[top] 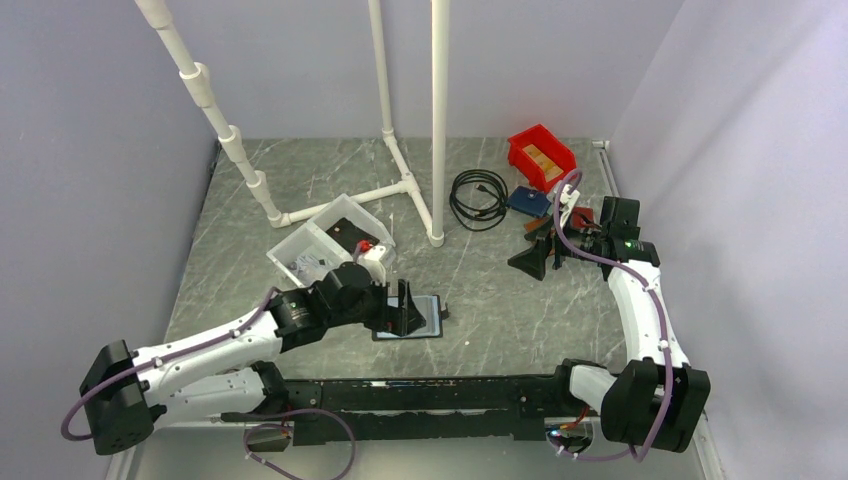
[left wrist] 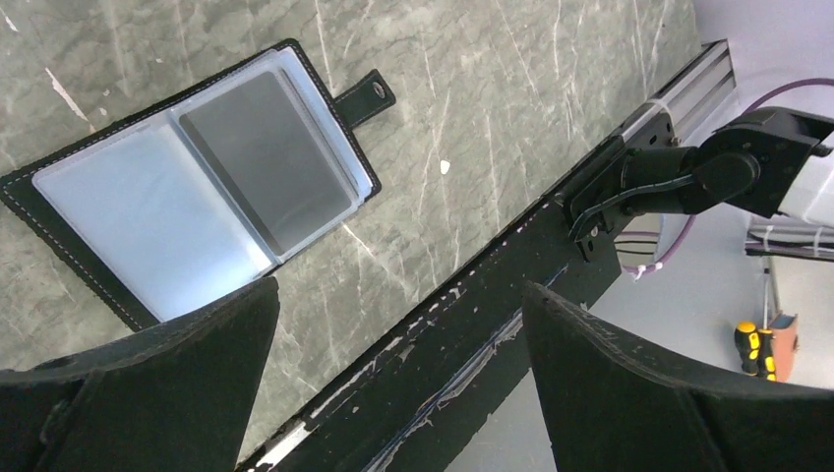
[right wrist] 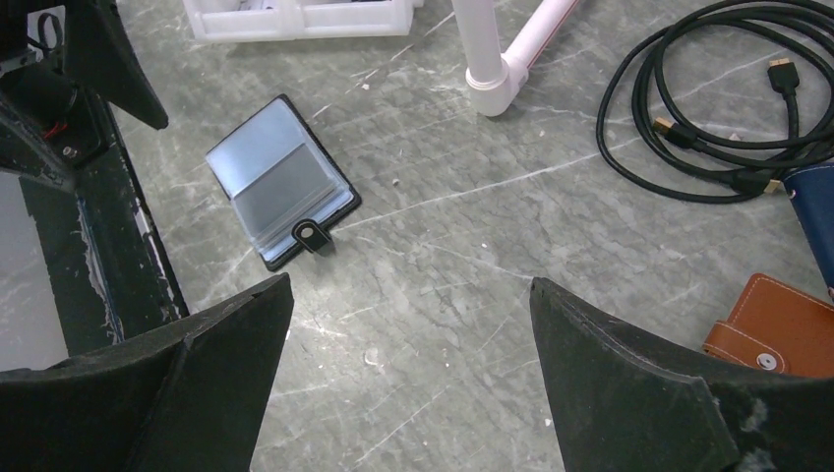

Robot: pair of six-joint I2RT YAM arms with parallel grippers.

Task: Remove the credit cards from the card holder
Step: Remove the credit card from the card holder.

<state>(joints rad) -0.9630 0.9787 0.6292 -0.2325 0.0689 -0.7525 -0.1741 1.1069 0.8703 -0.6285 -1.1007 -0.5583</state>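
Observation:
The card holder (left wrist: 197,187) lies open and flat on the table, a black case with two pale grey-blue clear windows and a snap tab. A grey card-shaped rectangle (left wrist: 266,157) shows behind one window; no gold-tan card is visible. The holder also shows in the top view (top: 432,318) and the right wrist view (right wrist: 280,182). My left gripper (left wrist: 401,287) is open and empty, hovering over the holder's near edge (top: 408,310). My right gripper (right wrist: 411,283) is open and empty, over bare table well right of the holder (top: 535,255).
A brown wallet (right wrist: 782,329), a dark blue wallet (right wrist: 816,216) and a coiled black cable (right wrist: 728,98) lie near the right gripper. A red bin (top: 540,155) stands at the back right. A white bin (top: 325,245) and a PVC pipe frame (top: 437,120) stand behind the holder.

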